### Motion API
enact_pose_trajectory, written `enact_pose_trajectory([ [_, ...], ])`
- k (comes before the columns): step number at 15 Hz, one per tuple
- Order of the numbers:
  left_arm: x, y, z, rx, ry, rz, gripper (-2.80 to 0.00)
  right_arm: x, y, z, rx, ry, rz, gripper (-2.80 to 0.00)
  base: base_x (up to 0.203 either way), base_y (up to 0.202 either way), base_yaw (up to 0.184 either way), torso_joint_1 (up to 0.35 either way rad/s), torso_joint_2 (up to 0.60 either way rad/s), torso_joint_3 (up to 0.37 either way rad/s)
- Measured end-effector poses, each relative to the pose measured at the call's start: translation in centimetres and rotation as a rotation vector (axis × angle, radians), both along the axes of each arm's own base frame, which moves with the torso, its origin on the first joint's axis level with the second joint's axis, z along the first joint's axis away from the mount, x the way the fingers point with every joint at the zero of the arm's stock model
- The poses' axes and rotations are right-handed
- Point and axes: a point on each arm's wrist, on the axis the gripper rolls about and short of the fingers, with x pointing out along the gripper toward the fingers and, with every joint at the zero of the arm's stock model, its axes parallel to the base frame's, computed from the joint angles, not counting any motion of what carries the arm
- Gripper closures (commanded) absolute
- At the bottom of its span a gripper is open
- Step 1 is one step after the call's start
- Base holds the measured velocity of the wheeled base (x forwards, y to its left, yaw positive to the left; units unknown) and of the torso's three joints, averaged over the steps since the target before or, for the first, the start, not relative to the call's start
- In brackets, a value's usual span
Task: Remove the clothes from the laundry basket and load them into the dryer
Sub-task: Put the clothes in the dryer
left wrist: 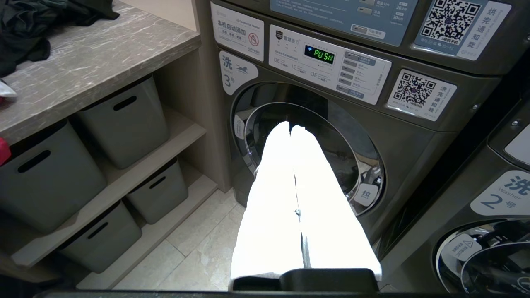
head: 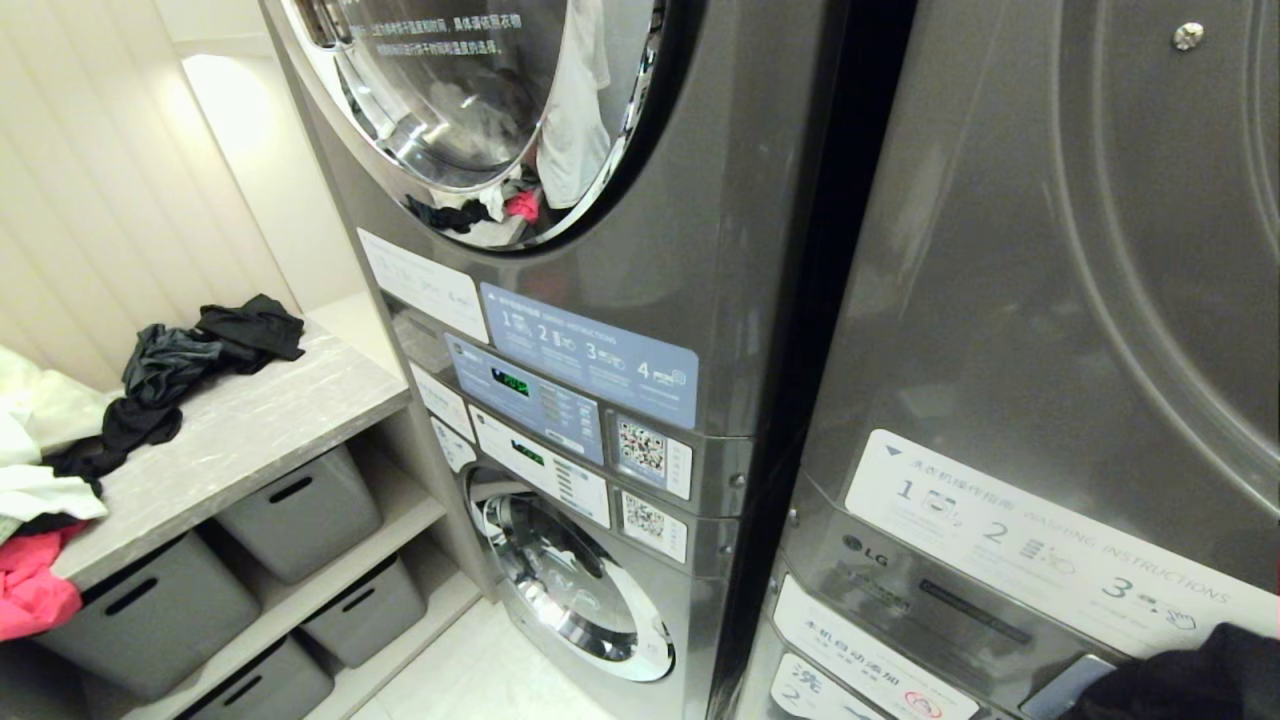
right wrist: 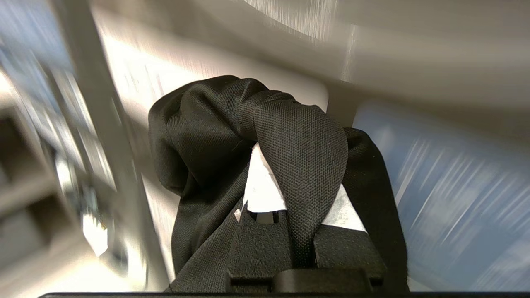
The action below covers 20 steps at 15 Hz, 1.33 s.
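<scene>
My right gripper [right wrist: 290,174] is shut on a piece of the clothes, a black woven garment [right wrist: 215,124] that drapes over its white fingers [right wrist: 263,190] and hangs down both sides. The same black fabric [head: 1190,675] pokes into the bottom right corner of the head view, low in front of the stack numbered 2. The dryer [head: 1050,250] is that stack's upper grey unit; only its ridged front panel shows. My left gripper [left wrist: 290,128] is shut and empty, parked low, pointing at a washer door [left wrist: 310,153]. The laundry basket is out of view.
The neighbouring stack on the left has a chrome-rimmed glass door [head: 450,100] up high and a washer door [head: 570,580] below. Further left, a marble counter [head: 250,430] carries loose clothes [head: 190,370], with grey bins [head: 300,510] on the shelves beneath it.
</scene>
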Motion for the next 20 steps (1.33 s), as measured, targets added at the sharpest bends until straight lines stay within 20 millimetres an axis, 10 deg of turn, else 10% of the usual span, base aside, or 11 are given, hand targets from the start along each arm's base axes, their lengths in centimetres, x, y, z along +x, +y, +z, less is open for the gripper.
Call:
enact_pose_trajectory([
  [4, 0.0, 0.0, 0.0, 0.0, 0.0, 0.0, 0.0, -4.0, 0.1, 7.6, -0.026, -0.21, 0.056, 0.0, 0.0, 0.0, 0.0, 0.0, 0.0, 0.0],
  [9, 0.0, 0.0, 0.0, 0.0, 0.0, 0.0, 0.0, -6.1, 0.2, 21.7, -0.032, -0.385, 0.052, 0.0, 0.0, 0.0, 0.0, 0.0, 0.0, 0.0],
  [13, 0.0, 0.0, 0.0, 0.0, 0.0, 0.0, 0.0, -0.7, 0.1, 31.5, -0.05, -0.383, -0.045, 0.0, 0.0, 0.0, 0.0, 0.0, 0.0, 0.0],
  [20, 0.0, 0.0, 0.0, -0.001, 0.0, 0.0, 0.0, 11.0, -0.8, 40.4, -0.043, -0.462, -0.309, 0.0, 0.0, 0.0, 0.0, 0.0, 0.0, 0.0],
])
